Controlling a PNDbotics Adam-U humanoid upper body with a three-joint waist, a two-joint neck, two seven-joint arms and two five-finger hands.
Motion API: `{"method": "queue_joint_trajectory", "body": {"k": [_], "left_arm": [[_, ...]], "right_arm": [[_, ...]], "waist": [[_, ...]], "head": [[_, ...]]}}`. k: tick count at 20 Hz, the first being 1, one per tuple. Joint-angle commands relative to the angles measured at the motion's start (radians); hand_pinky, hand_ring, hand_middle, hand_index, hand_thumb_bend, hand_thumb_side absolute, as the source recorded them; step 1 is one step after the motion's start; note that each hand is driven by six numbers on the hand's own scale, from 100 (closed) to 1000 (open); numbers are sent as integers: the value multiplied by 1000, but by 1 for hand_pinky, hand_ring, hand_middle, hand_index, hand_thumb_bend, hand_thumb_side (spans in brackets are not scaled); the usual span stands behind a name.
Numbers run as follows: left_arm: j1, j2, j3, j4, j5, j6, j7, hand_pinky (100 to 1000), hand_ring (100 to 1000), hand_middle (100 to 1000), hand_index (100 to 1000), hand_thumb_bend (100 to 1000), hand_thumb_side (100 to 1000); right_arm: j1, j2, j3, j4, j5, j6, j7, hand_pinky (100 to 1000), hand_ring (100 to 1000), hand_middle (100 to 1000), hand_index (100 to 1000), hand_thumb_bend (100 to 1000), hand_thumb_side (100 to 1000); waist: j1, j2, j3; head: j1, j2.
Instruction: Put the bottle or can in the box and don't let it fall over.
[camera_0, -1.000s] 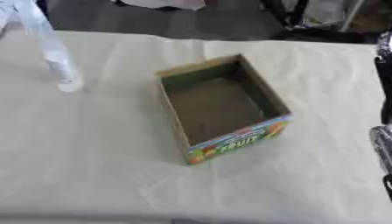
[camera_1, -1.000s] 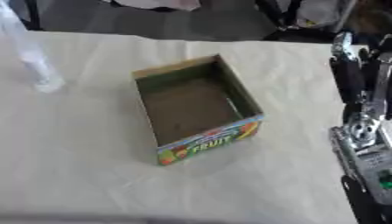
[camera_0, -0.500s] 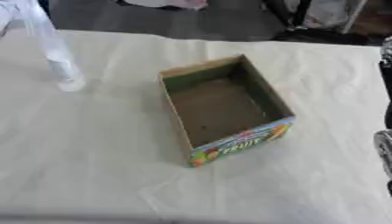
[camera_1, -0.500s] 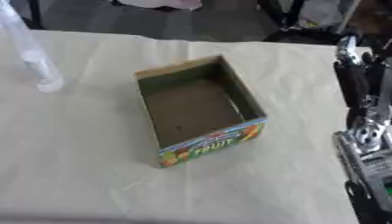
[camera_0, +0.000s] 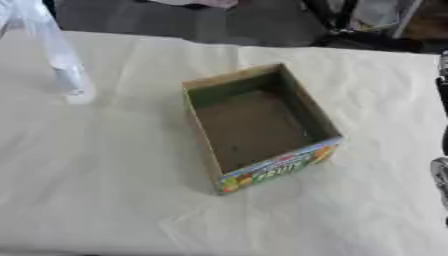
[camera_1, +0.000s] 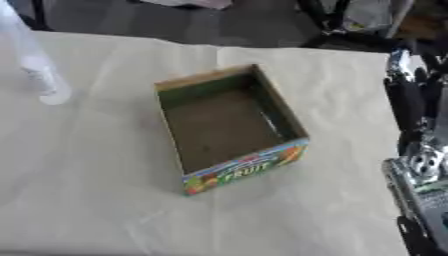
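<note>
Cardboard box (camera_0: 258, 127): open-topped, brown inside with a green band along the upper inner walls, colourful "FRUIT" print on the near end; sits askew at the middle of the table, nothing in it.

Clear plastic bottle (camera_0: 54, 52): upright at the far left of the table, well apart from the box, pale label low on its body; top runs out of the picture.

Table covering (camera_1: 96, 200): cream cloth, lightly creased, over the whole work surface.

Right arm (camera_1: 420, 165): black and silver, along the right edge of the right eye view, beside the table and clear of the box; its hand is not distinguishable, so finger state cannot be told.

Left hand: shows in neither view.
</note>
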Motion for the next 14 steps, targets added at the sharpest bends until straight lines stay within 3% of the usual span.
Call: {"method": "queue_joint_trajectory", "body": {"k": [1, 14], "left_arm": [[-42, 22, -4, 7, -12, -13, -18, 1000, 839, 894, 859, 644, 395], [-126, -6, -27, 47, -46, -20, -53, 1000, 838, 893, 857, 647, 391]], "right_arm": [[-16, -8, -1, -24, -4, -3, 8, 1000, 1000, 1000, 1000, 100, 523], [-33, -1, 6, -24, -8, -5, 19, 1000, 1000, 1000, 1000, 100, 523]], "waist": [[4, -3, -4], [1, 12, -15]], "head": [[7, -24], [22, -48]]}}
